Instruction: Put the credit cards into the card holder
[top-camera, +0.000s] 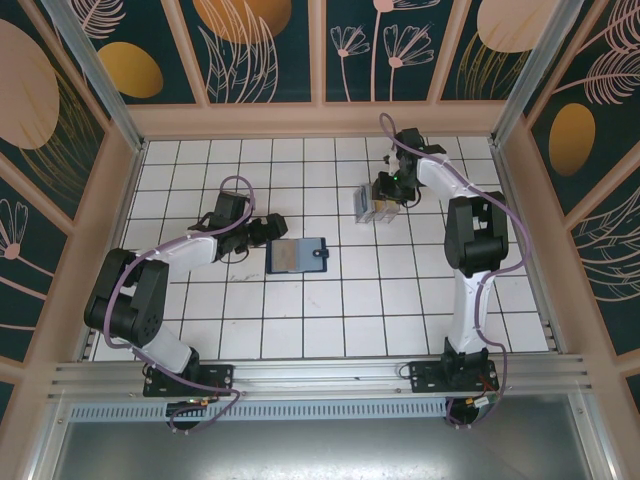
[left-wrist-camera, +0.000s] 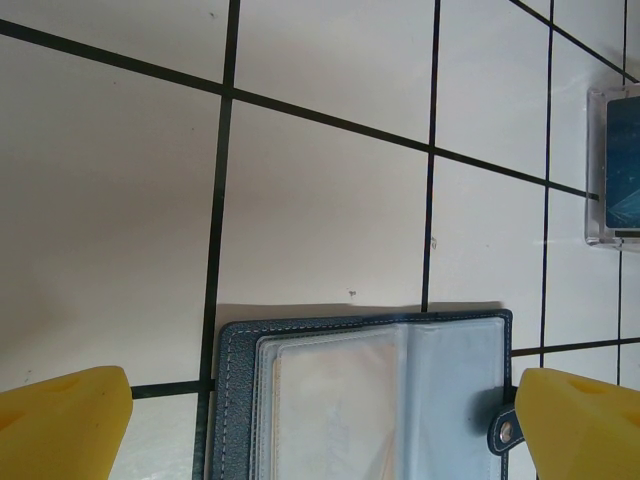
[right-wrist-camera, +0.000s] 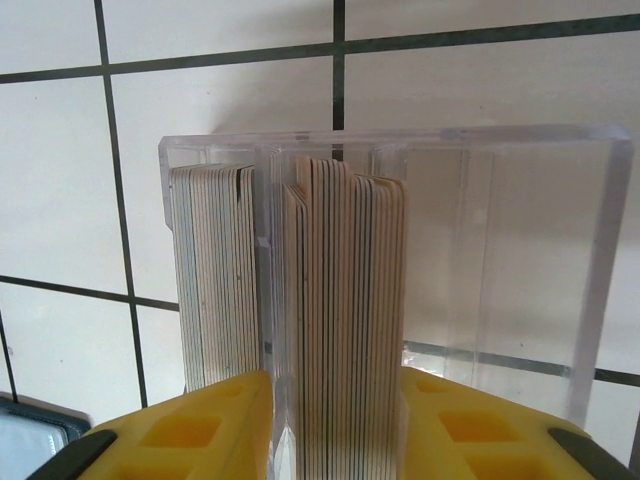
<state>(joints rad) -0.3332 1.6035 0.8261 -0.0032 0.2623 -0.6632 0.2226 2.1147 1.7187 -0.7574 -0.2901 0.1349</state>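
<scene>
Left gripper (top-camera: 266, 231) is spread wide, its yellow fingertips (left-wrist-camera: 62, 420) either side of the card holder (left-wrist-camera: 370, 395). The holder lies open and flat on the white tiled table (top-camera: 300, 320), with a navy stitched border, pale clear sleeves and a snap tab (left-wrist-camera: 507, 430) at its right. Further right, the credit cards (right-wrist-camera: 345, 300) stand on edge, beige and grey, in a clear tray (right-wrist-camera: 520, 250). The right gripper (right-wrist-camera: 335, 410) flanks the middle stack; I can't tell if it's pinching.
</scene>
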